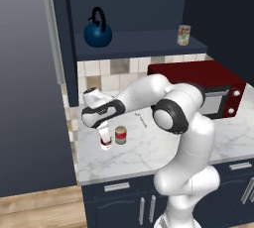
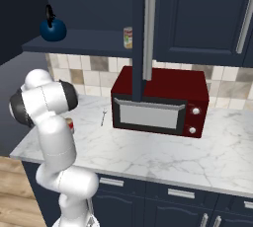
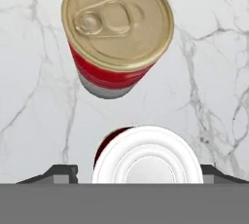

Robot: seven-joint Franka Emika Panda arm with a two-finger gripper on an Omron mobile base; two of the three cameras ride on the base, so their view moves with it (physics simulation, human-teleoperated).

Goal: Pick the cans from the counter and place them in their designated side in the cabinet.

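On the white marble-look bench point(image 1: 149, 147) we see our jaws point(image 1: 104, 140) lowered around the small red-and-white labelled tin point(image 3: 146, 157), one finger on either side; whether they press it we cannot tell. Just beside it stands the red-banded tan-grey tin point(image 1: 120, 135), upright. Above, the dark navy open cabinet point(image 1: 144, 41) holds a blue kettle point(image 1: 97, 29) and a yellowish-green mottled can point(image 1: 184, 35)
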